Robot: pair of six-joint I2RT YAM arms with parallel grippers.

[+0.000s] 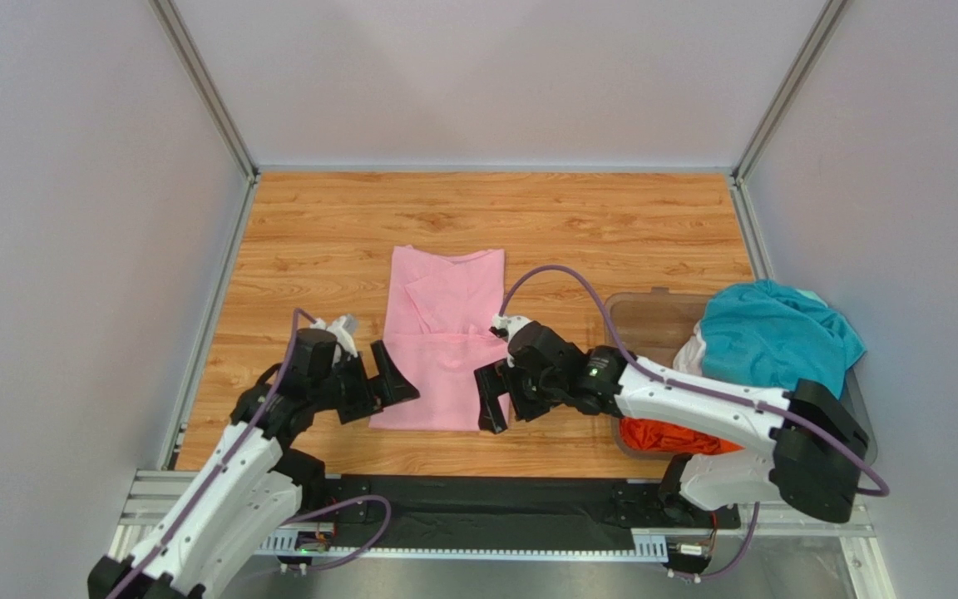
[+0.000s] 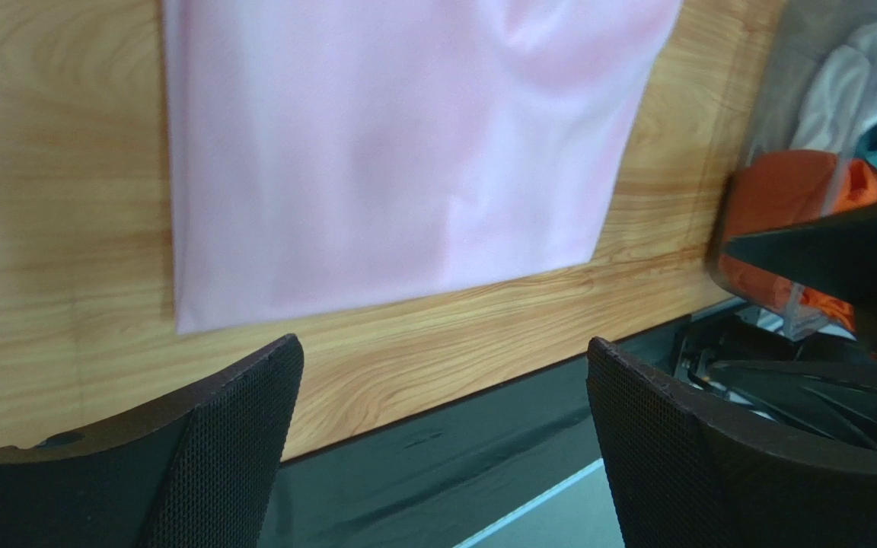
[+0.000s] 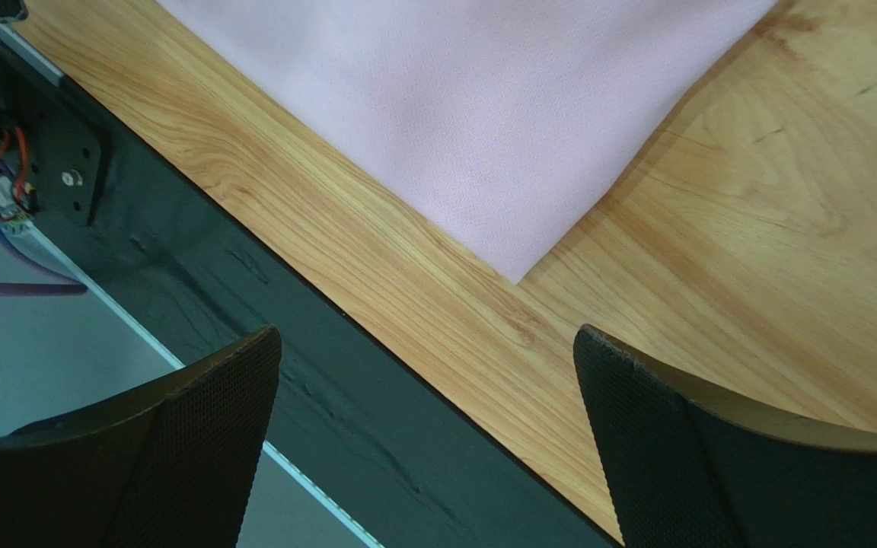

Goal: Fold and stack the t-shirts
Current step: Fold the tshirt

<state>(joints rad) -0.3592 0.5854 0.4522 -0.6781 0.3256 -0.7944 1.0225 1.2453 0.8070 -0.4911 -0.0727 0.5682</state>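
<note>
A light pink t-shirt (image 1: 440,331) lies flat on the wooden table, its sides folded in to a long rectangle. It also shows in the left wrist view (image 2: 409,148) and the right wrist view (image 3: 500,103). My left gripper (image 1: 394,374) is open and empty at the shirt's near left corner. My right gripper (image 1: 493,399) is open and empty at its near right corner. A teal t-shirt (image 1: 774,335), an orange t-shirt (image 1: 678,436) and a white t-shirt (image 1: 693,353) lie bunched in the bin. The orange (image 2: 792,194) and white (image 2: 843,86) shirts show in the left wrist view.
A clear plastic bin (image 1: 647,312) stands at the right side of the table. A black strip (image 1: 472,499) runs along the table's near edge. Grey walls enclose the left, back and right.
</note>
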